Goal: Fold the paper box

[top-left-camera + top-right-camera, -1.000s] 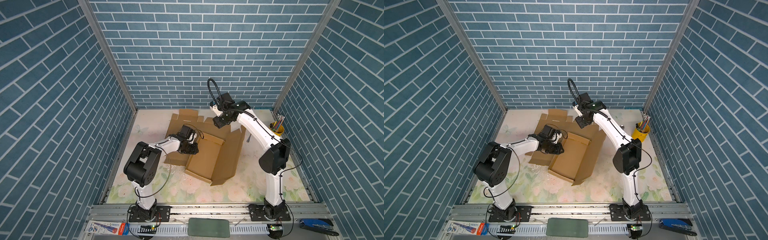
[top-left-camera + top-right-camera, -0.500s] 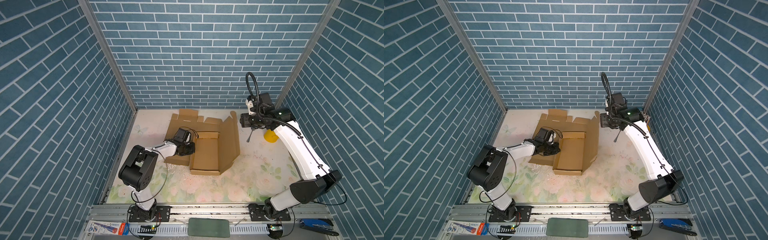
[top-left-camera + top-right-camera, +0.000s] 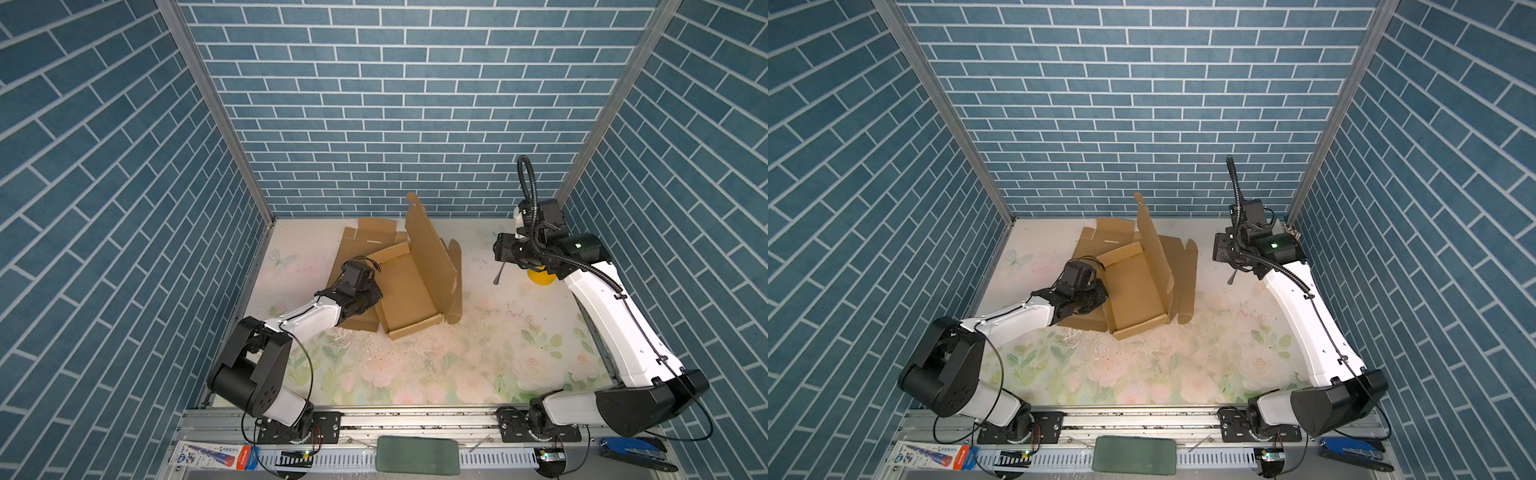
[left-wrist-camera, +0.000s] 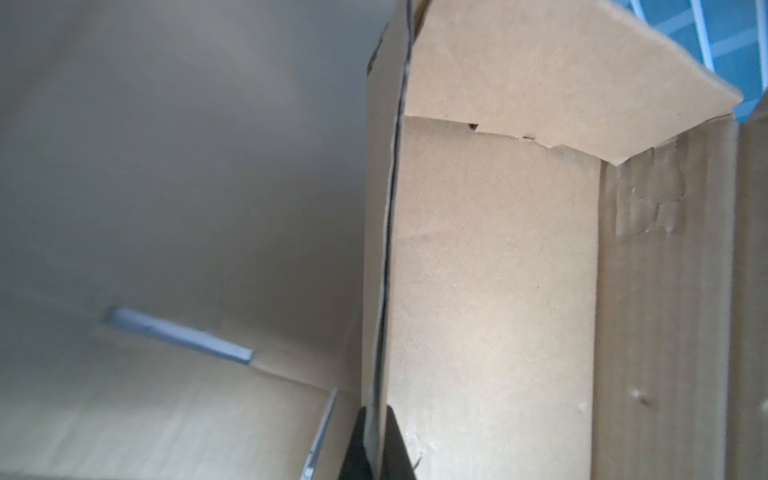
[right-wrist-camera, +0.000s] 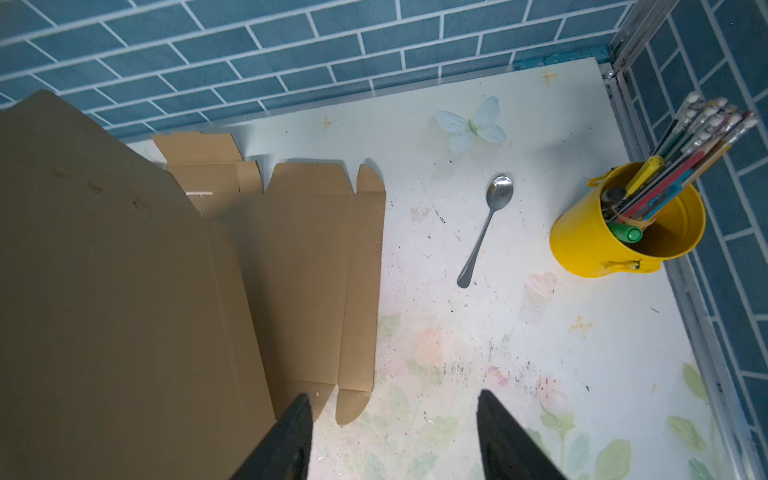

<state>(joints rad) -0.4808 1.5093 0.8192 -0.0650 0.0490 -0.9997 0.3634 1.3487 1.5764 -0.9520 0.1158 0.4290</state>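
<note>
The paper box (image 3: pixel 405 291) (image 3: pixel 1136 291) is brown cardboard, partly folded, lying at the back middle of the table in both top views. Its low tray walls are raised and a tall panel (image 3: pixel 430 253) stands upright along its right side. My left gripper (image 3: pixel 374 298) (image 3: pixel 1103 297) is shut on the tray's left wall. In the left wrist view its fingertips (image 4: pixel 376 440) pinch that thin cardboard edge. My right gripper (image 3: pixel 498 251) (image 3: pixel 1219 249) hangs open above the table, right of the box and clear of it. Between its fingers (image 5: pixel 392 399) there is only table.
A metal spoon (image 5: pixel 486 232) (image 3: pixel 498 272) lies on the floral table right of the box. A yellow cup of pens (image 5: pixel 602 245) (image 3: pixel 540 277) stands at the right wall. Flat cardboard flaps (image 5: pixel 316 257) spread behind and beside the tall panel. A blue stapler (image 3: pixel 631 453) lies on the front rail.
My right arm has swung from the box's back edge over to the right wall, open. The left gripper has closed on the tray wall. The box has turned and its tall panel stands steeper.
</note>
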